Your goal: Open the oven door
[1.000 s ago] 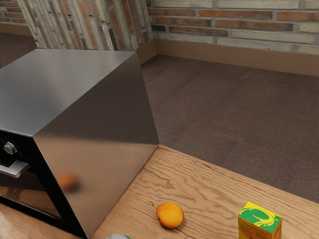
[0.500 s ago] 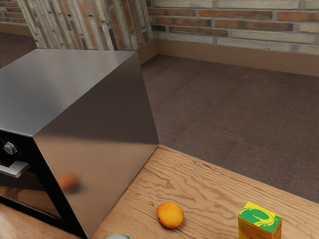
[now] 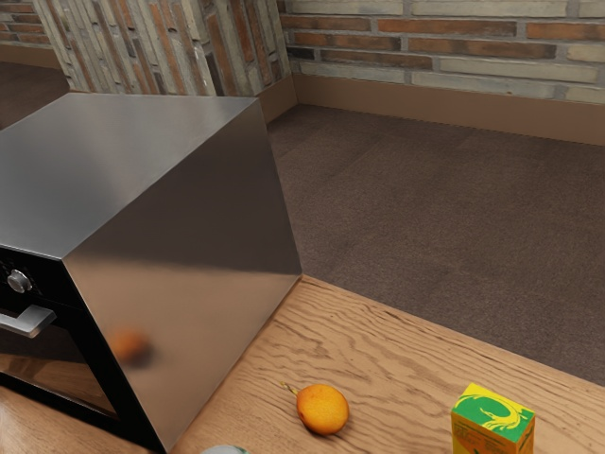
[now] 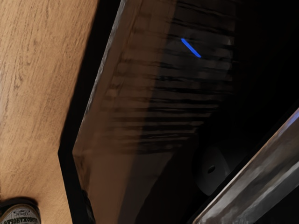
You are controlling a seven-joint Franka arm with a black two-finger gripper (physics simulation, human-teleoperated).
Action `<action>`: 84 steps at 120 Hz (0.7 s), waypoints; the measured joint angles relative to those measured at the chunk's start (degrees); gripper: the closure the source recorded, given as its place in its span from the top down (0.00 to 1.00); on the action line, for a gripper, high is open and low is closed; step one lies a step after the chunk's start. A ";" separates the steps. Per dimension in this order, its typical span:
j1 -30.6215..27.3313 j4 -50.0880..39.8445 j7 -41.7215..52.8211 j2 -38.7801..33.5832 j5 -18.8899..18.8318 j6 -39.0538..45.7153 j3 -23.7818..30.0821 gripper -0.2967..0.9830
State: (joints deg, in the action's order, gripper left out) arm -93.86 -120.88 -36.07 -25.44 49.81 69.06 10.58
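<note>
In the exterior view the shut oven door (image 3: 52, 359) stands at the view's left, an orange fruit on the worktop (image 3: 397, 374) between it and a green-and-yellow carton (image 3: 493, 411); in the wrist view a can (image 4: 21, 216) bears lettering (half-legible from here), and the hand faces the door near its handle (image 4: 252, 172), the tool's state impossible to tell.

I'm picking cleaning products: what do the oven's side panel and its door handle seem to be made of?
Side panel: probably brushed or satin metal, grey, softly mirroring the orange fruit. Door handle: looks like silvery metal with bright edges, though coated plastic is possible.
</note>
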 joint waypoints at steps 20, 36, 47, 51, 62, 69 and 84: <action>0.00 -0.16 -0.03 -0.11 -0.09 -0.04 0.19 0.77; 0.00 -0.17 -0.05 0.07 -0.19 -0.05 0.15 0.77; 0.00 -0.22 -0.07 0.28 -0.22 -0.06 0.14 0.77; 0.00 -0.27 -0.07 0.34 -0.23 -0.07 0.10 0.77; 0.00 -0.45 -0.07 0.40 -0.28 -0.05 0.07 0.77; 0.00 -0.50 -0.07 0.41 -0.30 -0.02 0.06 0.77; 0.00 -0.53 -0.06 0.52 -0.42 0.02 0.06 0.77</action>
State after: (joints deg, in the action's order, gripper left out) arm -93.87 -121.41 -36.13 -24.93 49.39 69.07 10.64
